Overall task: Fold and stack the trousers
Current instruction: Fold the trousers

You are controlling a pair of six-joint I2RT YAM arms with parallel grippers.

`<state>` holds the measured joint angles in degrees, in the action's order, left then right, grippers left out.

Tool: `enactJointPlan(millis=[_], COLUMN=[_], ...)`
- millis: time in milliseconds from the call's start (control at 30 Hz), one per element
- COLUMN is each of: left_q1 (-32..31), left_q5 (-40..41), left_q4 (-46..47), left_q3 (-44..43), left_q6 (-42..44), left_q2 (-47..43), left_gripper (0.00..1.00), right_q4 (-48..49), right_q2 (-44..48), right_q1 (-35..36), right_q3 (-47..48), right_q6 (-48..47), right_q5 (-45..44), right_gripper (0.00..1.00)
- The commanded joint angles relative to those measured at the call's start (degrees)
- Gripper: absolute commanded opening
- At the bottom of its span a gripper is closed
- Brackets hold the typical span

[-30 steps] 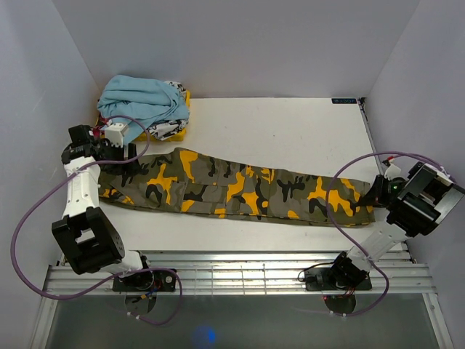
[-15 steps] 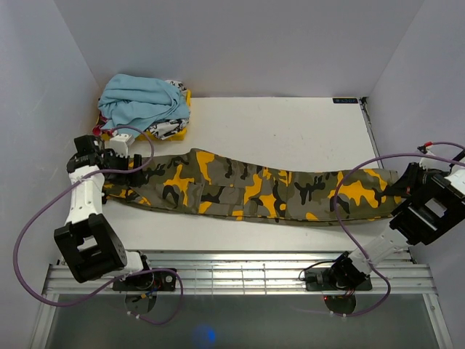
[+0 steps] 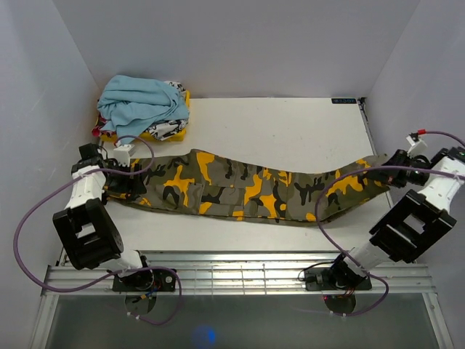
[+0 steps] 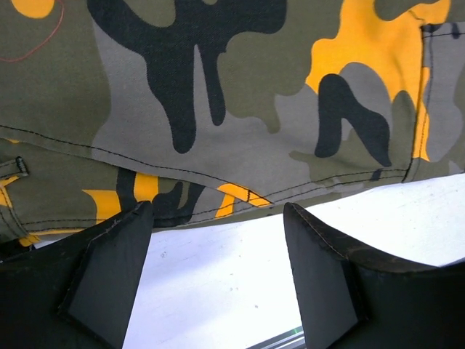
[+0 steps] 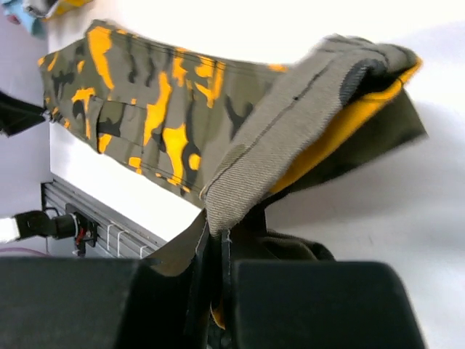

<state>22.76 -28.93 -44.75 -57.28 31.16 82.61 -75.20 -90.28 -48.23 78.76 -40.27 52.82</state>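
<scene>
The camouflage trousers (image 3: 247,187) lie stretched left to right across the white table (image 3: 290,127). My left gripper (image 3: 125,176) is open at their left end; in the left wrist view its fingers (image 4: 109,269) straddle bare table just below the fabric edge (image 4: 218,131), holding nothing. My right gripper (image 3: 396,161) is shut on the trousers' right end and holds it lifted off the table near the right wall. In the right wrist view the cloth (image 5: 290,138) is pinched between the closed jaws (image 5: 218,291), and the rest of the trousers (image 5: 145,109) stretches away.
A pile with a light blue garment (image 3: 142,102) on a yellow and white printed one (image 3: 168,129) sits at the back left corner. Grey walls close in on both sides. A slatted metal rail (image 3: 240,275) runs along the near edge.
My right gripper has pulled the trousers' right end to the right and farther back, lifting it. The trousers shifted right. My left gripper has slid slightly down along the left end.
</scene>
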Motion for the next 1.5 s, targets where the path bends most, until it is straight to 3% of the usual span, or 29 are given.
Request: enactJointPlan(millis=[0,100,133,233,433,900,1467], left_q1=[0.6,0.6,0.6,0.6,0.6,0.7,0.7], left_q5=[-0.4,-0.5,-0.5,-0.3,0.9,1.0,1.6], left_q4=[1.9,2.3,2.4,2.7,3.8,4.5,4.4], left_q3=[0.4,0.6,0.6,0.8,2.3,4.1,5.2], left_q6=[1.2,1.1,0.9,0.2,-0.2,-2.1,-2.0], left_q2=[0.5,1.0,1.2,1.5,1.7,2.1,3.0], left_gripper=[0.83,0.82,0.83,0.83,0.84,0.84,0.85], right_q4=[16.0,31.6,42.6,56.8,69.1,74.5,79.6], right_q2=[5.0,10.6,12.8,14.0,9.0,-8.9,-20.0], right_q1=[10.1,20.6,23.7,34.2,51.4,71.9,81.4], right_q3=[-5.1,-10.5,-13.7,-17.0,-17.2,-8.2,-1.8], right_q6=[17.3,31.8,41.0,53.8,62.4,67.7,77.3], right_q5=[10.8,9.7,7.3,2.4,-5.7,-12.7,-15.1], right_gripper=[0.08,0.08,0.08,0.08,0.08,0.08,0.08])
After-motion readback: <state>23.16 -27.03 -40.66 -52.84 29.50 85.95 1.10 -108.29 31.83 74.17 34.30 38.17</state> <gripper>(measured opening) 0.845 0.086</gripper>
